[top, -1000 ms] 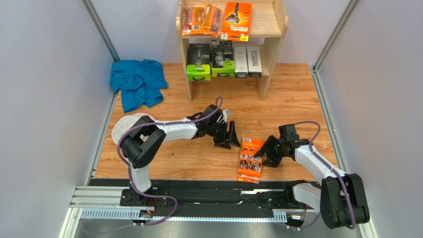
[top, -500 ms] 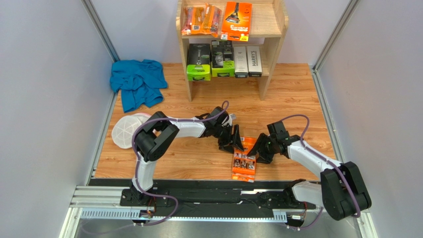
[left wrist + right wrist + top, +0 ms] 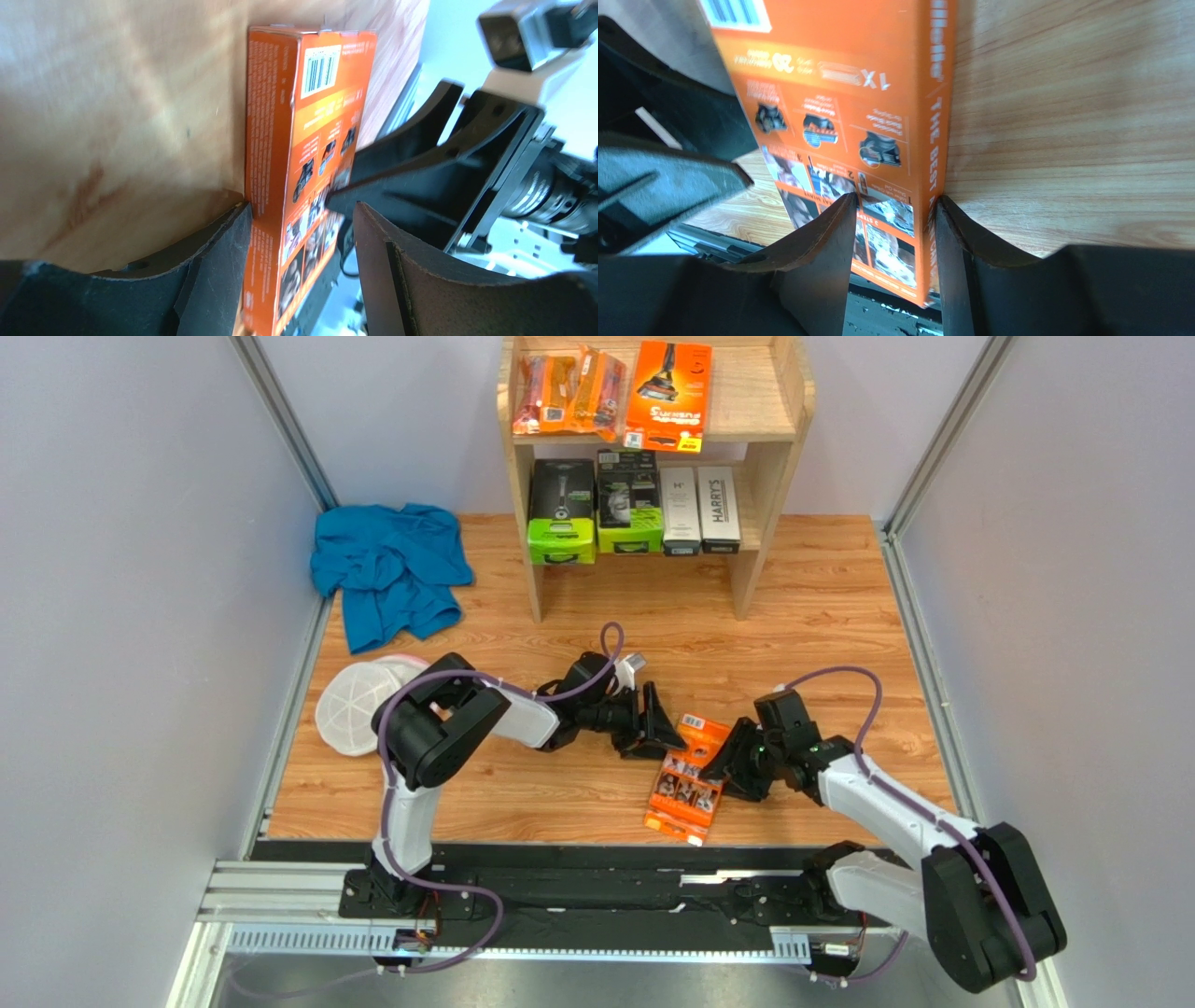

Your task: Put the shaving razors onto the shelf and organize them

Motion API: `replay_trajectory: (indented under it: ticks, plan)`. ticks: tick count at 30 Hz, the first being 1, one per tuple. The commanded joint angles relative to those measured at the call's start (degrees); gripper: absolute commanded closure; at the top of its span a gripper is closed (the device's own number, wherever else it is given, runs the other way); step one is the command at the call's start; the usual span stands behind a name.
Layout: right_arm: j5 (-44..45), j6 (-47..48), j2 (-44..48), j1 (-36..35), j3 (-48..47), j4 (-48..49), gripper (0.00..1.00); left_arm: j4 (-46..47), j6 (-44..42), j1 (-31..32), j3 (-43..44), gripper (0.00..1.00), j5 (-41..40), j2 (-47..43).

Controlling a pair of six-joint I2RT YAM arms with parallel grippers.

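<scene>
The flat orange box (image 3: pixel 685 787) is a thin carton, bright orange on every face that shows. Its broad face carries a white barcode panel near one end and rows of small product photographs lower down. It lies on the wooden counter (image 3: pixel 533 791) near the front edge, between the two arms and well apart from the shelf (image 3: pixel 800 392).

The left end effector (image 3: pixel 300 213) straddles one end of the box. Its fingers stand clearly wider apart than the box is thick. One finger (image 3: pixel 210 266) touches the narrow side next to the wood; the other sits just off the printed face, so it has hold of nothing.

The right end effector (image 3: pixel 896 199) meets the box from the opposite side and is closed down on its long edge. One finger (image 3: pixel 822 245) lies on the printed face and the other presses the narrow side where it meets the counter.

On that narrow side "THE BEST A" can be read, with part of "Gillette" above it. The face shows "1X" beside smaller print too fine to read. On the shelf's lower tier a white box (image 3: pixel 720 507) reads "HARRY'S".
</scene>
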State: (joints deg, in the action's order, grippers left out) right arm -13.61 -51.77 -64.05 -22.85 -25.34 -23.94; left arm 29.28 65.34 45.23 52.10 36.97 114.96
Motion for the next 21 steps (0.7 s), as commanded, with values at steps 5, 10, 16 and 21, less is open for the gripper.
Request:
replay_trajectory:
  ticks: [5,10,16,21]
  plan:
    - [-2.92,-4.48,11.39,-2.64,2.93,18.68,1.0,14.05,2.33,4.34,-0.15,0.36,2.31,4.4]
    - [0.24,-4.04,18.08,-2.55,2.49,16.3,1.0,8.18,-0.73,4.42,0.81,0.39,3.37,4.14]
    - [0.25,-3.25,16.07,-2.55,1.79,14.1,1.0,-20.99,-17.42,4.78,7.13,0.38,-1.29,-2.01]
    - [0.33,-3.78,14.05,-2.55,2.05,15.51,1.0,-21.55,-18.5,4.69,7.06,0.38,2.49,-3.16]
